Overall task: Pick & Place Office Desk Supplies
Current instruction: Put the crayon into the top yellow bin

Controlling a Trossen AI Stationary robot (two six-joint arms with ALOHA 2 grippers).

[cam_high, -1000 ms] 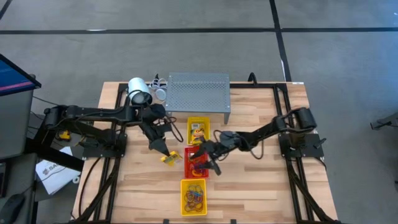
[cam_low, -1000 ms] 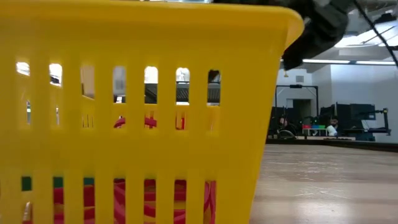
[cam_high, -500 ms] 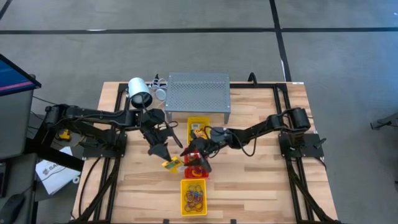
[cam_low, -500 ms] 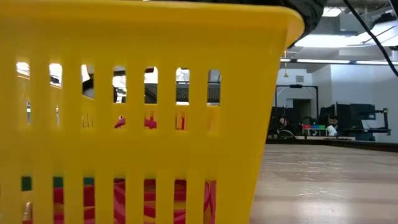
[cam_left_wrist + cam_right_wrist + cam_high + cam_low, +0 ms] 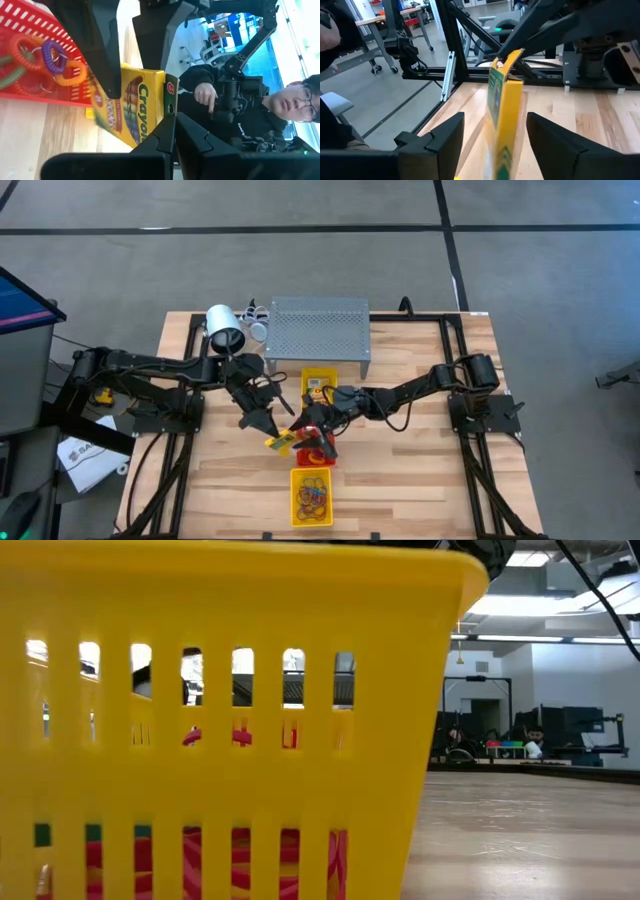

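We hold the crayon box pinched in our left gripper, above the table just at nine o'clock of the red tray. Our right gripper stands with fingers spread either side of the box's narrow edge, not yet closed, the box's long axis running between them.

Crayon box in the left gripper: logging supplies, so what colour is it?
Yellow crayon box, green lettering; clearest in the left wrist view.

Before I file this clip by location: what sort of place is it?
Probably a robotics lab or workshop: a bare concrete floor around the wooden table, workbenches and equipment racks behind, a seated person watching.
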